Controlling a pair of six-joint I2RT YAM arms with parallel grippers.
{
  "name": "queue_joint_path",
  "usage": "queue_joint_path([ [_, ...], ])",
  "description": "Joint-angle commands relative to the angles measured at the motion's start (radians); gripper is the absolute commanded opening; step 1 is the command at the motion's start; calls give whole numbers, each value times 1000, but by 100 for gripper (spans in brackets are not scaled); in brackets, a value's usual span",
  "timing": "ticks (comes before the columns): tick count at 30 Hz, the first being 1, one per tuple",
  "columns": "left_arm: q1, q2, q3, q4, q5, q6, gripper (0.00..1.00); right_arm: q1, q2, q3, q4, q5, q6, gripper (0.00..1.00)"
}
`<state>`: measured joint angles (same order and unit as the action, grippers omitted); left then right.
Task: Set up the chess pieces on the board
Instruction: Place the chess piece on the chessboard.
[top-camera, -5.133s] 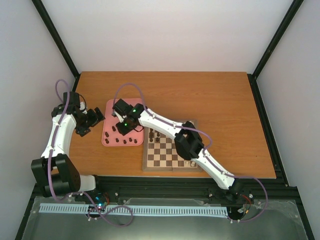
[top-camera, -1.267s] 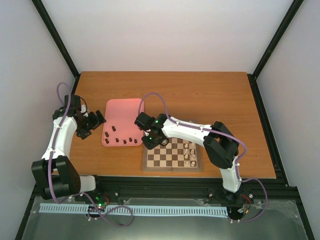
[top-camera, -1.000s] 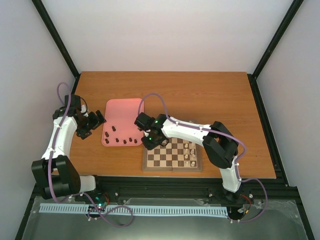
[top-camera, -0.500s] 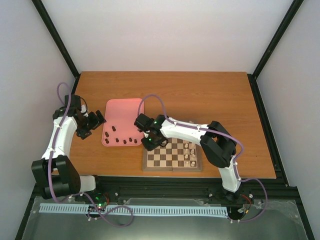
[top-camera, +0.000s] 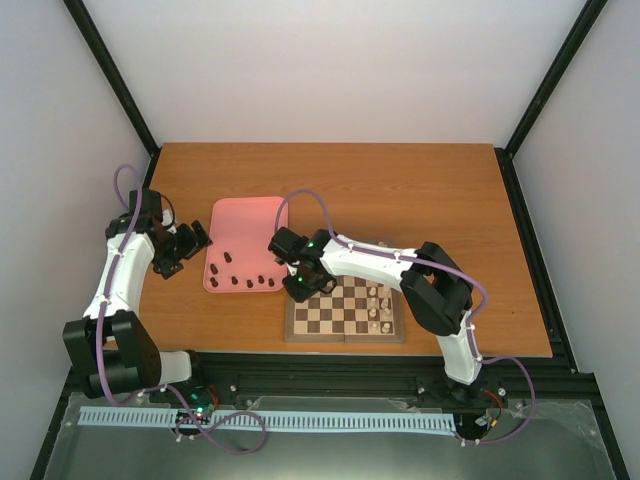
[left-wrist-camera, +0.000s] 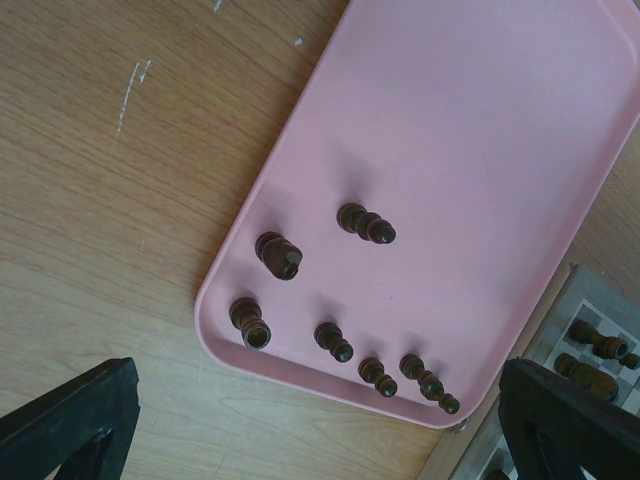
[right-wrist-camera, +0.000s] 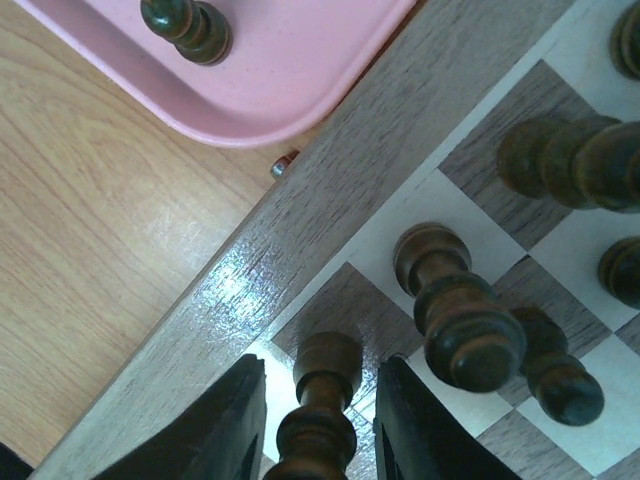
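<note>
While seven chess pieces (left-wrist-camera: 278, 254) are waiting on the pink tray (left-wrist-camera: 480, 150) beside the board (top-camera: 345, 338), several are standing on it. The right gripper (right-wrist-camera: 322, 392) is bracketing a dark pawn (right-wrist-camera: 325, 362) at the board's edge, perhaps pinching; the left gripper (left-wrist-camera: 320, 420) is hanging spread.

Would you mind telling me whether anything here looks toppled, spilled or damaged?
Nothing stands out: the chess pieces on the pink tray and those on the board appear upright, with nothing spilled or visibly damaged.
</note>
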<state>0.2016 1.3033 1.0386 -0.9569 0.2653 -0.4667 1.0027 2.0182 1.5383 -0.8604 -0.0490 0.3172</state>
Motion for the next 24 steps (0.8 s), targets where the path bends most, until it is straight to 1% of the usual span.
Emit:
queue_joint_path([
  [1, -4, 1, 13, 19, -2, 13, 100, -4, -48, 24, -4, -9, -13, 33],
  [10, -5, -8, 12, 14, -3, 13, 100, -3, -105, 80, -69, -13, -27, 37],
  [13, -5, -12, 9, 12, -3, 13, 100, -3, -139, 95, -113, -3, -27, 44],
  [17, -5, -14, 7, 14, -3, 11, 100, -3, -167, 126, -162, 25, -36, 47],
  [21, -5, -11, 19, 13, -4, 10, 100, -2, -150, 215, -179, 34, -51, 53],
  [24, -4, -8, 31, 11, -3, 10, 100, -1, -85, 346, -199, 18, -75, 55],
])
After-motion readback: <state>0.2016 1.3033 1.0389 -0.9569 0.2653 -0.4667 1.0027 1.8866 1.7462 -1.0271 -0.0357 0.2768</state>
